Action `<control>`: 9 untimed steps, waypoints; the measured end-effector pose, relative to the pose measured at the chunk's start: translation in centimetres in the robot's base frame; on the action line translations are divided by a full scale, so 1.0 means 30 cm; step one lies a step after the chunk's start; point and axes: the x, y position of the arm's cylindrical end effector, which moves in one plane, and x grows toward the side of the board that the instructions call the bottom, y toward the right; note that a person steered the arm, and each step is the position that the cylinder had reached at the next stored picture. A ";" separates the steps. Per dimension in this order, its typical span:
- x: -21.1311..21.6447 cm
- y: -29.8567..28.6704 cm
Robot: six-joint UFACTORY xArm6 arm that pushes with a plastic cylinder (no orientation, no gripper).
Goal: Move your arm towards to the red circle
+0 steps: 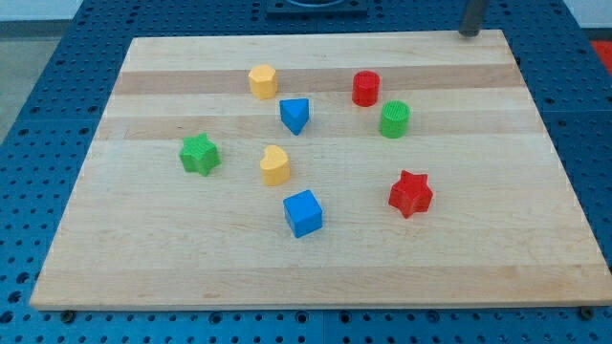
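Now my tip [469, 32] stands at the far right edge of the wooden board [316, 277], without any jaws, well apart from the red circle [366, 88], which sits just beside the green cylinder [394, 119].

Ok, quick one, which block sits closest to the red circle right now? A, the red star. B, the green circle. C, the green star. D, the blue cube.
B: the green circle sits just below and to the view's right of the red circle, nearly touching it, while my tip is off at the view's top right, away from all the blocks.
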 end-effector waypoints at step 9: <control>0.112 -0.068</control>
